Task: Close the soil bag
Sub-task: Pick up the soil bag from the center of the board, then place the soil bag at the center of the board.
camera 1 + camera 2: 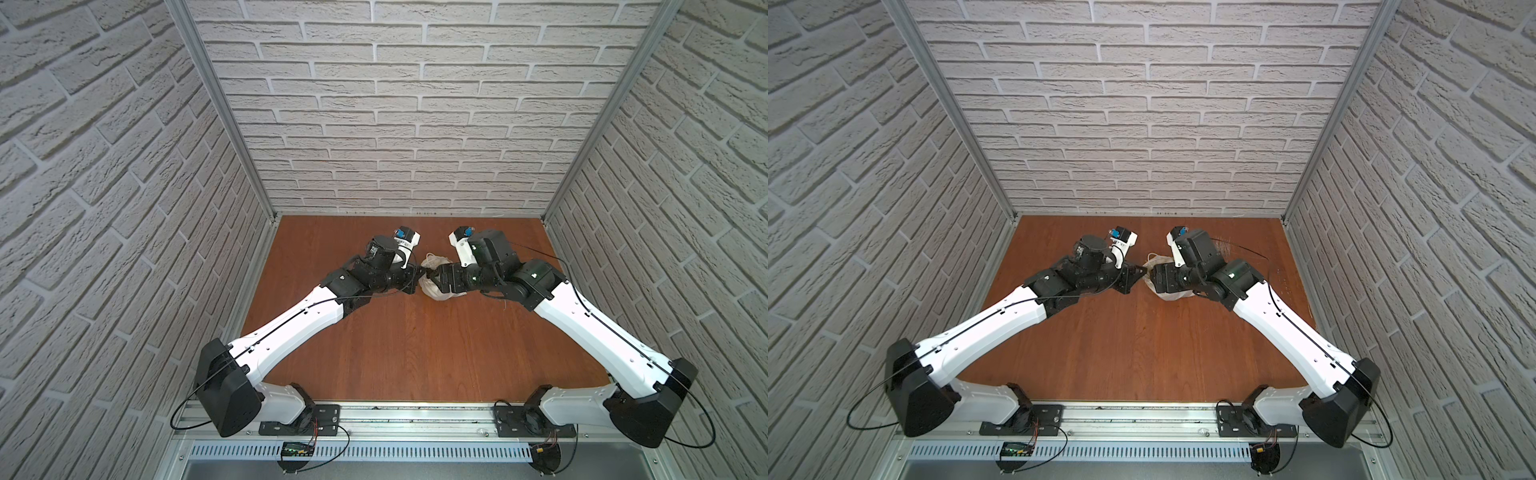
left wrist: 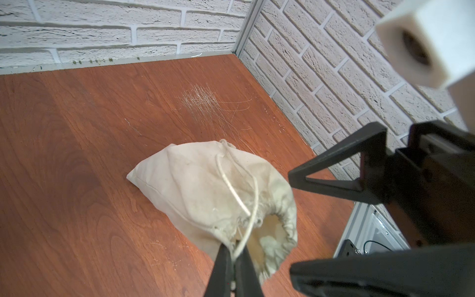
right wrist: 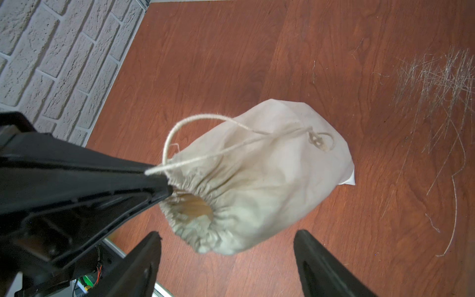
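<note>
Over the wooden tabletop (image 1: 395, 353), both top views. Item: soil bag (image 1: 437, 293), cream cloth, held up above mid-board, largely hidden under the two wrists. At the bag's mouth end the left gripper (image 1: 420, 272) arrives from one side and the right gripper (image 1: 1152, 277) from the opposite side.

Left wrist view. Fingers (image 2: 223, 264) of the left gripper are pressed together, pinching the drawstring cord (image 2: 231, 185) right at the bag's gathered hem. The right gripper is spread wide just beside the bag, touching nothing that shows. The mouth (image 2: 267, 236) is puckered but not yet shut.

Right wrist view. The bag's neck sits between the right gripper's spread fingers (image 3: 321, 262), apart from both. The neck end appears raised; the bag's far corner hangs clear of the board. The cord loops over the bag to a knot (image 3: 317, 141) on its flank.

Step in hand, judged: cinching. Cord secured, neck not. The next move calls for the right gripper to clamp the cloth just behind the hem, then the left to draw the cord away from the bag until the hem bunches shut. Without that anchor the whole bag would likely drag.

Surface and room: reddish wood-grain laminate, with a patch of fine pale scratches (image 2: 203, 100) beyond the bag. White faux-brick panels (image 1: 374, 124) stand behind and on both sides of the bag, joined by aluminium corner posts (image 1: 230, 124).
</note>
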Available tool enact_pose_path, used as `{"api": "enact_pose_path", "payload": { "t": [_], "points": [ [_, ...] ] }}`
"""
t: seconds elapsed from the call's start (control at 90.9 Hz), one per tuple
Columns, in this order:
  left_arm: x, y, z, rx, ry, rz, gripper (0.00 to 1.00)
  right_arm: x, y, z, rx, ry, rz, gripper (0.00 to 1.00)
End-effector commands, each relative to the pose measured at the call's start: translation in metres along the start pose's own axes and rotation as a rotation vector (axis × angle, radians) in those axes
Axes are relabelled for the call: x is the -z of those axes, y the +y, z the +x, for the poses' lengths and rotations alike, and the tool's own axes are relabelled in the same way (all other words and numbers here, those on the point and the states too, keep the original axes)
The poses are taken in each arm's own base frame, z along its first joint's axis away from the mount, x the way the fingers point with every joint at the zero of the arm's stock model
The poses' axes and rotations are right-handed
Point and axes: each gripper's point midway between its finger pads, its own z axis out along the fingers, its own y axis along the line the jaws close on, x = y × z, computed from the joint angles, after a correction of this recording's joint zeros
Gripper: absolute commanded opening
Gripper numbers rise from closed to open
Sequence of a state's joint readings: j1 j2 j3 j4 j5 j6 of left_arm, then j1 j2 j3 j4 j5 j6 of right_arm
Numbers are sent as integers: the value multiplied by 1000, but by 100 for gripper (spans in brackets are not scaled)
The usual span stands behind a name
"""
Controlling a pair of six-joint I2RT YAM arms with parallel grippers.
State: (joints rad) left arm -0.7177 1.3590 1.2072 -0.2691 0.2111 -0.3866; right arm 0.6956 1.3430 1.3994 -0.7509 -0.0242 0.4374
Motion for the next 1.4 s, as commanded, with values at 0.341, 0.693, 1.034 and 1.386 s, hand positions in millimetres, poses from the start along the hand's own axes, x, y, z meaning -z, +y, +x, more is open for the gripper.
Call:
{"api": "enact_pose_path", "payload": {
  "t": [0.341,0.693,1.034,1.386],
  "points": [
    [42,11,-44,-86,-79,-167,0,15,-59,-22,121,-30,396,55],
    [101,46,-94,-82,-152,-355,0,69,-58,-69,164,-116,409,3],
    [148,63,-70,-34,-163,-421,0,74,-50,-43,96,-109,290,3],
    [121,73,-23,42,-83,-359,0,42,-42,2,55,-9,161,3]
  ]
}}
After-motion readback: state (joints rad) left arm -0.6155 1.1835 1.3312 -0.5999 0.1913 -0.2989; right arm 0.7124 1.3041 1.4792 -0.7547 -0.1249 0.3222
